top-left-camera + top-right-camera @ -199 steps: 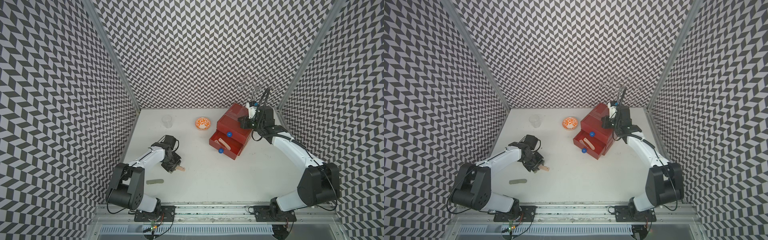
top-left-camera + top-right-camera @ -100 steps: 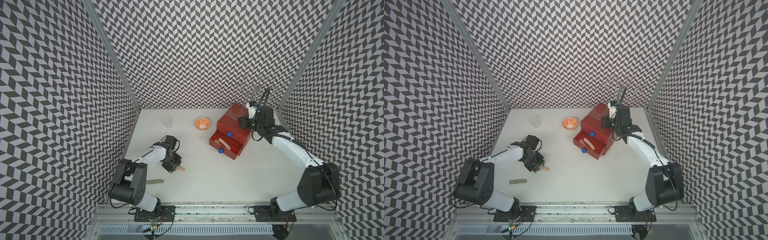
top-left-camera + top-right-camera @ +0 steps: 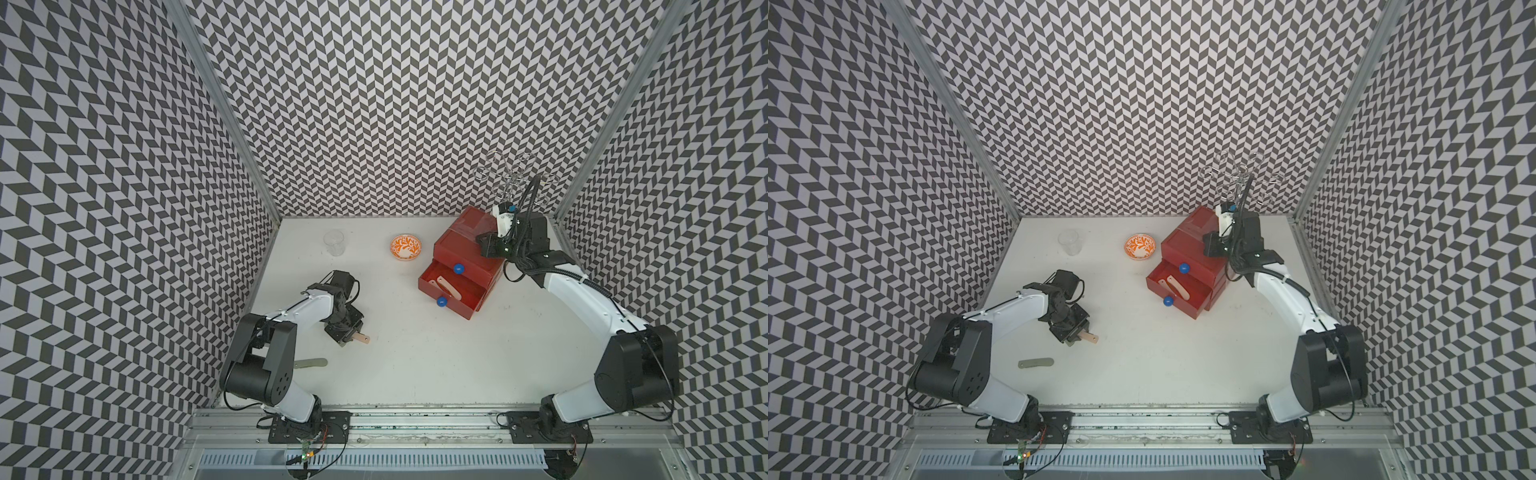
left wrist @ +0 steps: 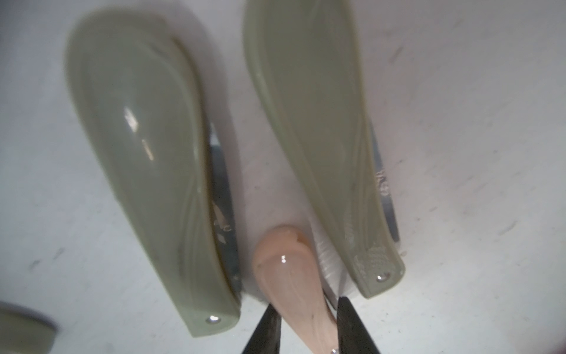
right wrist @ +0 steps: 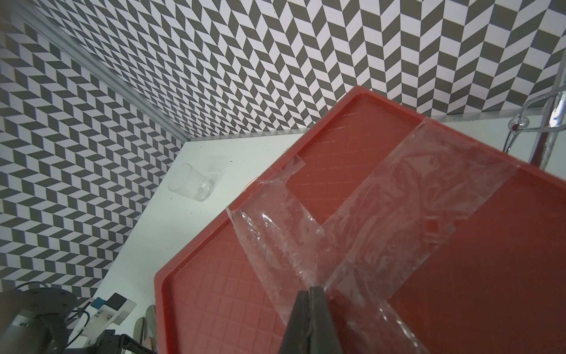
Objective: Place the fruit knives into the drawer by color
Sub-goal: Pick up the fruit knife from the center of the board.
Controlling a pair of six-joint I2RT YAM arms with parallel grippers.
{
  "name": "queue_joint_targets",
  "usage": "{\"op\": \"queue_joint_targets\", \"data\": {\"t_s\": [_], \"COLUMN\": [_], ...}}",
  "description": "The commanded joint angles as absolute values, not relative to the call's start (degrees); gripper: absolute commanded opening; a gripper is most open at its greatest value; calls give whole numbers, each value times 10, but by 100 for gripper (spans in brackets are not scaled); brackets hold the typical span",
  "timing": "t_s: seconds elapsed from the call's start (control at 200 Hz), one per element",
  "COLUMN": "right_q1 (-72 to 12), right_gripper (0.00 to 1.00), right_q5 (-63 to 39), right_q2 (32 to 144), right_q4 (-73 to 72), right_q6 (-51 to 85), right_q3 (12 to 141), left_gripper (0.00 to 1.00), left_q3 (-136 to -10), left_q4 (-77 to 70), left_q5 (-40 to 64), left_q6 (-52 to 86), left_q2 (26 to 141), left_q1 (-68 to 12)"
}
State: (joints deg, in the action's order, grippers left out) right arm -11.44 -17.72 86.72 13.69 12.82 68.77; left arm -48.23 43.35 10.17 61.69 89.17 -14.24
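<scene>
— Holding what now?
— Left tool (image 4: 307, 325) pinches the peach knife (image 4: 288, 275) down at the surface (image 4: 459, 153); right tool (image 5: 309, 294) is closed, empty. Next, I judge: lift, carry to drawer (image 3: 469, 293) at two o'clock.

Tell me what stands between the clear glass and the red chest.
The orange-patterned bowl, nearer the red chest than the clear glass; both top views show it.

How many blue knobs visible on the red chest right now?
2: upper knob sits on a closed front of the chest; lower knob on the pulled-out drawer. Another may be hidden beneath.
</scene>
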Motion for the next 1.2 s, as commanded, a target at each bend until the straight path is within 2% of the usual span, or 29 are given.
{"op": "queue_joint_targets", "data": {"t_s": [0.0,0.716,0.901,0.991,1.197], "right_q1": [-112,-111,-109,-109,-108], "right_gripper": [1,1,1,1,1], "right_q5": [-161,-160,-160,-160,-160], "right_q2": [911,911,911,911,909], "right_q4": [275,276,275,276,275], "right_q6": [123,122,123,122,123], "right_q3": [650,651,651,651,651], "left_gripper": [32,30,25,19,16], "left_q3": [-488,-502,-520,-525,-531], "left_q4": [428,432,437,437,441], "left_q5": [93,86,84,84,78], "left_q6": [596,540,528,525,519], "left_q2": [904,954,970,976,981], "left_q1": [-146,-223,-247,-254,-265]}}
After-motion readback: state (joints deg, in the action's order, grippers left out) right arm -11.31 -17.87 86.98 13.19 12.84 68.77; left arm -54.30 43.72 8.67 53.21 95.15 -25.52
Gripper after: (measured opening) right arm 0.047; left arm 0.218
